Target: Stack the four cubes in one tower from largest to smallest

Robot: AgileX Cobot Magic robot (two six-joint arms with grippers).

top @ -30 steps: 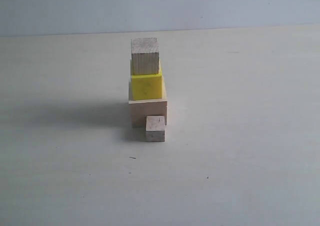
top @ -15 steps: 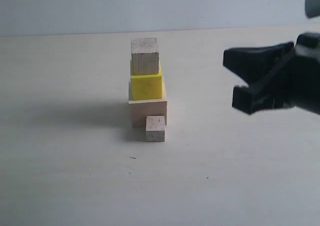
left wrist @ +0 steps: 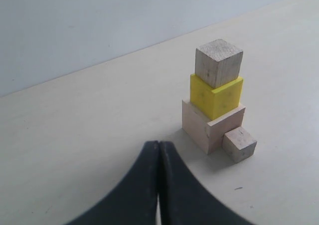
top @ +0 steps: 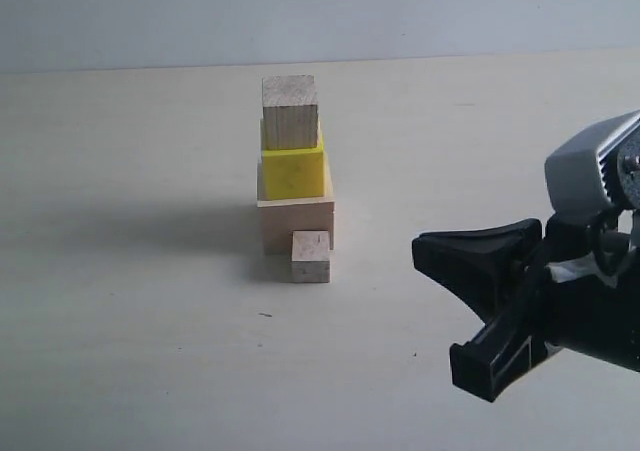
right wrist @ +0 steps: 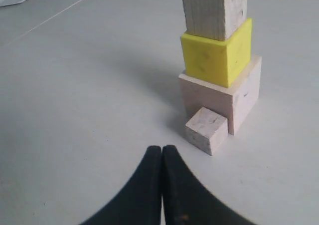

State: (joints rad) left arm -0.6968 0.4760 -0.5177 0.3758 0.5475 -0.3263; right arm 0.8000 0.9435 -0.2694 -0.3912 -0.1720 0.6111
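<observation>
right wrist view: right hand (right wrist: 162, 147) fingers pressed together, holding nothing, aimed at the tiny cube (right wrist: 206, 130), a short way off it. left hand (left wrist: 158, 143) also pressed together and empty, well back from the stack and not in the exterior view.

exterior view: right hand sits low at about 4 o'clock of the tower (top: 293, 166), well apart. tiny cube is on the desk (top: 120, 351) at 6 o'clock of the large pale cube (top: 275, 226), tight against its front face; can't tell if they touch. yellow cube (top: 293, 174) is on the large one, medium wood cube (top: 290, 111) on top.

step, as i read it: three of four placed, last pick pending. next move needs the hand spread before closing in on the tiny cube. approach from above or across the free sides, since the base blocks the back. then lift clear of the full stack height and set it centred on the medium cube.
</observation>
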